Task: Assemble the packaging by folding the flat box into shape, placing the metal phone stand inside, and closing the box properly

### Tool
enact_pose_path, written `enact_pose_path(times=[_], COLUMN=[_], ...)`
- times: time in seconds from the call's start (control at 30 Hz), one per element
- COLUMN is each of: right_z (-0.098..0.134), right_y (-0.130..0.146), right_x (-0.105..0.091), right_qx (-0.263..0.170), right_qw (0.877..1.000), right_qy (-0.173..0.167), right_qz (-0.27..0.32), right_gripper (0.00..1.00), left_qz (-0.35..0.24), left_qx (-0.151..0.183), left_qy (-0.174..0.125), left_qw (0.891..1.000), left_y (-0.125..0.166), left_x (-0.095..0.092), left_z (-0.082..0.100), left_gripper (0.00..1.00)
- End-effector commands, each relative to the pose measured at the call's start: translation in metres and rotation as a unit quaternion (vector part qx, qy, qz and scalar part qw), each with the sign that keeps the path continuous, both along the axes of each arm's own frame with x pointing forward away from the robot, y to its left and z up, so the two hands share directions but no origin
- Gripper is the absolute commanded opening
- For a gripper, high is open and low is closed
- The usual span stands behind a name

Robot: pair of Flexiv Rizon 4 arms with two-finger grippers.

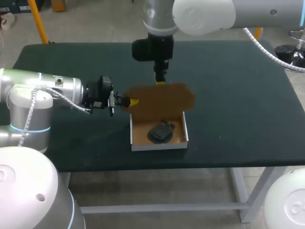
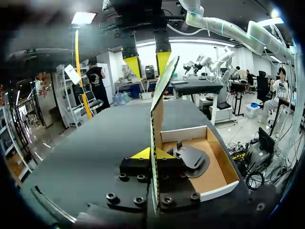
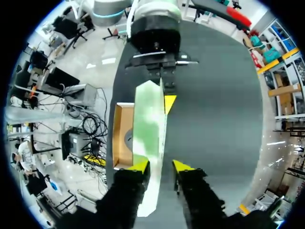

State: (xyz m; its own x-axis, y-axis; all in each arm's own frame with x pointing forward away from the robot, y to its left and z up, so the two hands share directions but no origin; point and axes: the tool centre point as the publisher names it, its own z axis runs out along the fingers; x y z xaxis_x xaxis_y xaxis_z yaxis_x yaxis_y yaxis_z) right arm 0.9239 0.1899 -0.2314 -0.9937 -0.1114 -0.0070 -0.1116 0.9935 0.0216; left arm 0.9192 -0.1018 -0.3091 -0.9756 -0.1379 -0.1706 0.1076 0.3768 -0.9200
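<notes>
The box tray [image 1: 159,146], white outside and brown inside, sits near the table's front edge with the black metal phone stand [image 1: 161,132] lying in it. Its brown lid [image 1: 161,98] stands raised behind the tray. My left gripper [image 1: 129,101] is shut on the lid's left edge. In the left wrist view the lid [image 2: 155,124] runs edge-on between that gripper's [image 2: 152,153] yellow tips, beside the stand [image 2: 191,157]. My right gripper [image 1: 160,80] hangs over the lid's upper edge. The lid [image 3: 150,124] leans against one of its [image 3: 162,167] fingers and stays clear of the other.
The dark green table [image 1: 238,95] stretches bare to the right of and behind the box. The tray's front wall lies close to the table's near edge [image 1: 190,167].
</notes>
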Motion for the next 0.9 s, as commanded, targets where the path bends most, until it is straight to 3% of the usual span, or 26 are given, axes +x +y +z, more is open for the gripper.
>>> enact_pose_path(times=[0.03, 0.9], right_z=[-0.004, -0.02], right_y=[-0.002, 0.004], right_x=[-0.004, -0.005], right_qx=[0.0, -0.004], right_qw=[1.0, 1.0], right_qy=[-0.001, 0.012], right_qz=[-0.001, 0.003], right_gripper=[0.34, 0.4], left_qz=[0.001, 0.001], left_qx=[-0.001, -0.001], left_qy=[-0.001, -0.001], left_qw=[1.0, 1.0], left_y=[0.0, 0.0], left_x=[0.0, 0.0], left_z=[-0.002, -0.002], left_gripper=[0.0, 0.0])
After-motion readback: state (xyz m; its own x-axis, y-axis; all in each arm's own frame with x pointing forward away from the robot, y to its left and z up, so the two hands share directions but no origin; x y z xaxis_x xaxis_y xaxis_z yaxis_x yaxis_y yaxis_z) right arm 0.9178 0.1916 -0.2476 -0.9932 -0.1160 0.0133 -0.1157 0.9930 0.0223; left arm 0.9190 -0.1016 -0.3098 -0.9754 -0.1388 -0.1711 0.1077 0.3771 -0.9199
